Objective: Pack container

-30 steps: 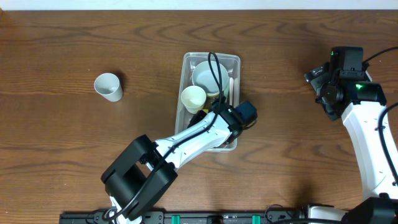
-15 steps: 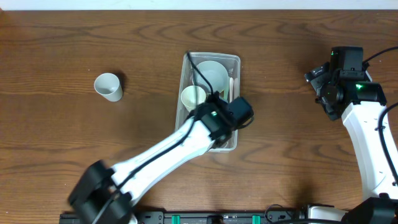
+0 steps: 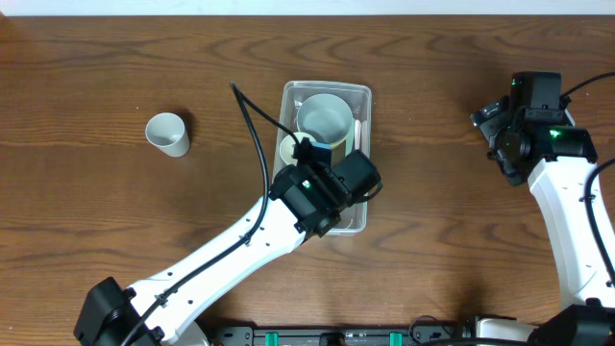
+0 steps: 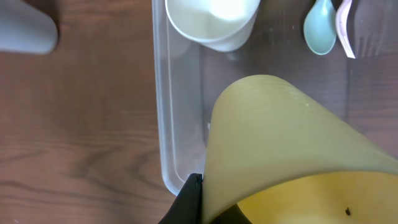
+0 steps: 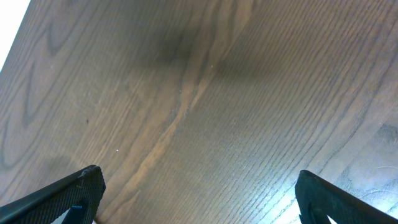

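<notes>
Overhead view showed the wooden table (image 3: 96, 221) spread beneath both arms. The container (image 3: 363, 96), a clear tub, lay directly under the left pincer (image 3: 306, 156) and well apart from the right pincer (image 5: 198, 180). The right pincer hung far off to the side over bare wood, jaws spread wide with nothing between them. The left pincer was clamped tight on a yellow cup (image 4: 280, 143), held tilted over the tub's inside near its left wall; whether the cup touched the floor could not be told. Just beyond the left pincer, inside the tub, sat a white bowl (image 3: 325, 117). A pale cup (image 3: 167, 134) sat on the table well to that pincer's left, outside the tub. A teal spoon (image 4: 320, 28) lay in the tub ahead and right of the pincer, just beside a pale utensil (image 4: 344, 31).
</notes>
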